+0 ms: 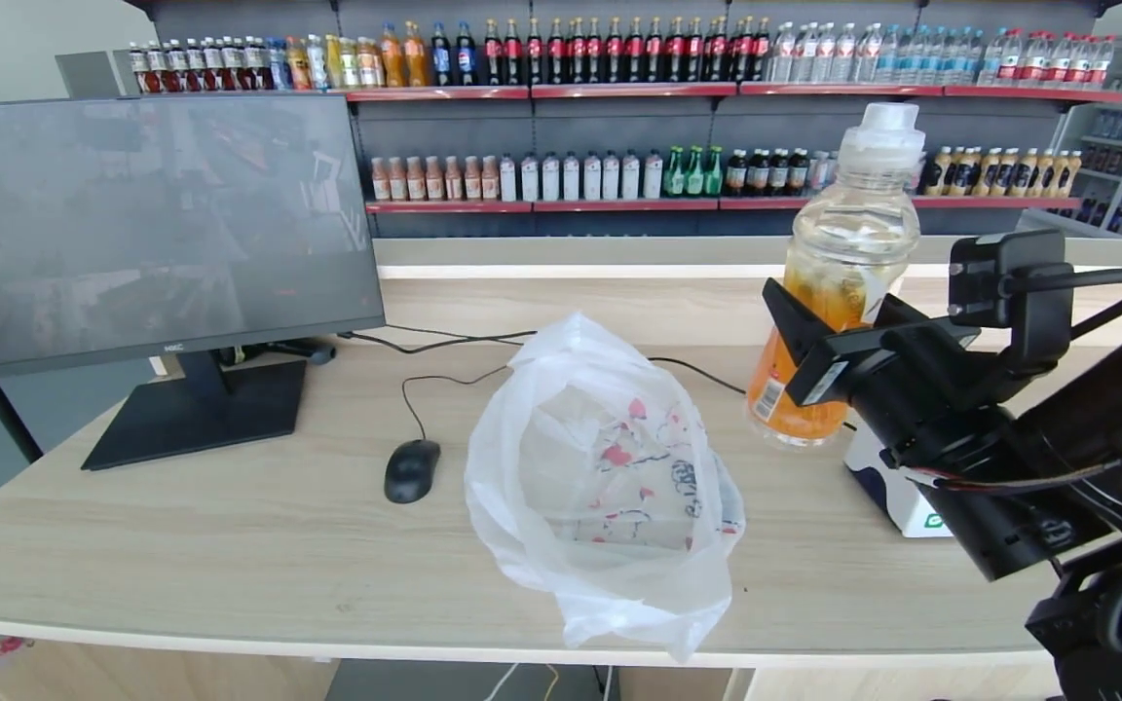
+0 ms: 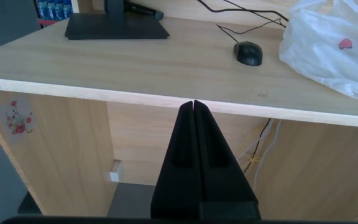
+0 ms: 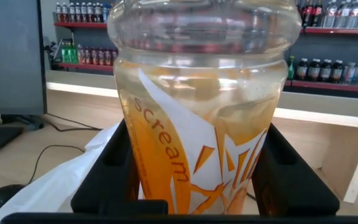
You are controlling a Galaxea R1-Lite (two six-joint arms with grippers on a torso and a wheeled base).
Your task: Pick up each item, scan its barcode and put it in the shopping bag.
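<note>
Right claw (image 1: pixel 834 323), clamped on the orange drink bottle (image 1: pixel 848 243), should present the barcode squarely for scanning, then lower it gently into the shopping bag (image 1: pixel 610 477).

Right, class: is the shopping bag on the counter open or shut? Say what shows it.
Open. The shopping bag lies on the counter with its mouth spread wide, its inside showing in the head view.

Head view: high, facing forward-down over counter (image 1: pixel 230 545) toward drink shelves (image 1: pixel 619 92). Left wrist: low, off counter's front edge; shares mouse (image 2: pixel 248 53), shopping bag (image 2: pixel 328 43). Right wrist: tight against bottle (image 3: pixel 197 112), shelves behind.
</note>
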